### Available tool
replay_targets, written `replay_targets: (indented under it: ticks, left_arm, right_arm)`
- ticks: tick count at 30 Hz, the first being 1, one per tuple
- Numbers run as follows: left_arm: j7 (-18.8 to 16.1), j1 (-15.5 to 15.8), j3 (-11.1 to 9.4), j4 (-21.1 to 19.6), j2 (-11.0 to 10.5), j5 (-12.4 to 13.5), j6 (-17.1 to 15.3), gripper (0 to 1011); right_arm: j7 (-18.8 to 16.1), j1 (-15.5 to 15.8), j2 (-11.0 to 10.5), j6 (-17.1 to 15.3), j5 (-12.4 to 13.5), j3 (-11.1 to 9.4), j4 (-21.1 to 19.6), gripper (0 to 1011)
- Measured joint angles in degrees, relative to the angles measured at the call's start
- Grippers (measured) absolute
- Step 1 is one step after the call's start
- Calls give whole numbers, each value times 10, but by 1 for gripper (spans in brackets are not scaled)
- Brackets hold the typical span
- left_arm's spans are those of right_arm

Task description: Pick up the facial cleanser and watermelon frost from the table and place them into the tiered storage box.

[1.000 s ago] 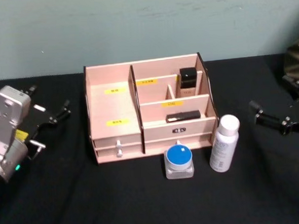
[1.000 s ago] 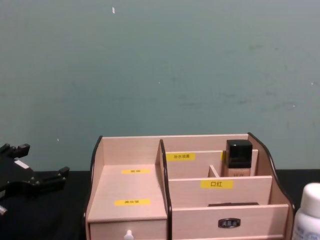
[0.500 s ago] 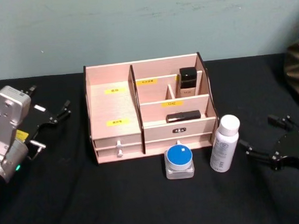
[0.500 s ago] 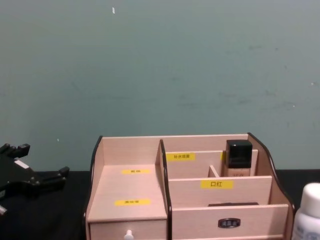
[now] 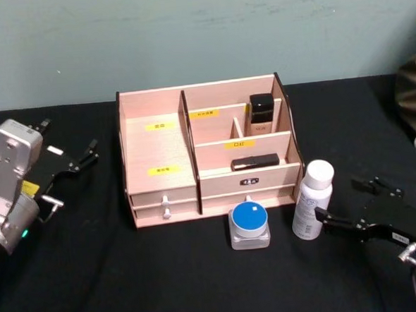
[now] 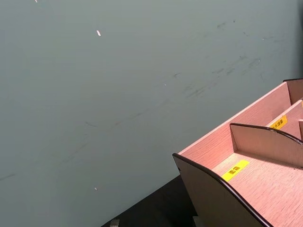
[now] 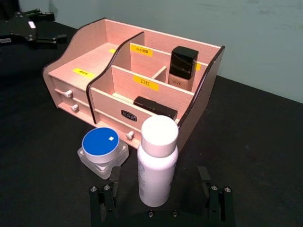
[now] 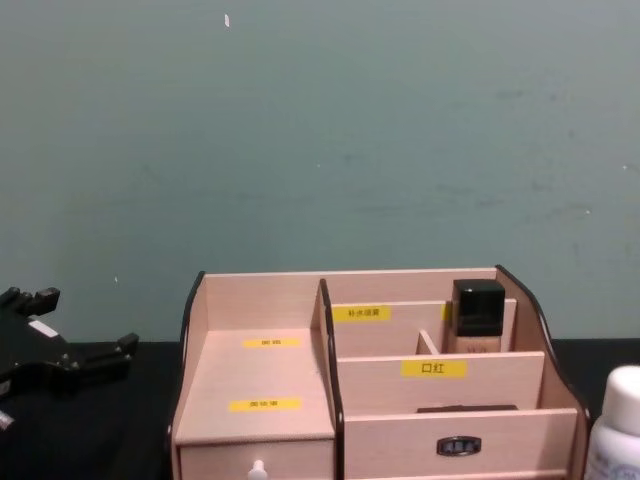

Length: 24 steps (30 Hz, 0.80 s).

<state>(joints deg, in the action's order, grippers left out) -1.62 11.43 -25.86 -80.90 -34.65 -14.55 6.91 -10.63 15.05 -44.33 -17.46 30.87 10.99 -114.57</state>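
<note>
Likely my right gripper [image 5: 336, 205], fingers spread near the bottle [image 5: 312, 205], tips it or clips the jar [image 5: 249, 223] when closing; left gripper [image 5: 66, 169] idles at the table's left, fingers spread, I think.

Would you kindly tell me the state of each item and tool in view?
tiered storage box: drawers shut.
white bottle: upright, capped, on the table.
blue-lidded jar: lidded, on the table.
dark bottle: upright in the box.
black case: lying flat in the box.
right tool: open, either side of the white bottle.
left tool: open, parked left.
</note>
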Motion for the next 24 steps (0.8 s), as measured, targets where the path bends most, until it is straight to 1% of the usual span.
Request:
replay_targets:
  ticks: [2,7,24]
  left_arm:
    - [0,0,0,0,0,0,0,1001]
    - [0,0,0,0,0,0,0,1001]
    - [0,0,0,0,0,0,0,1001]
  right_arm:
    - [-5,-11,7,-5,-5,6,9,1002]
    - [-13,-32,19,-12,-13,15,22,1002]
    - [-42,-83,60,-28,-36,31,58,1002]
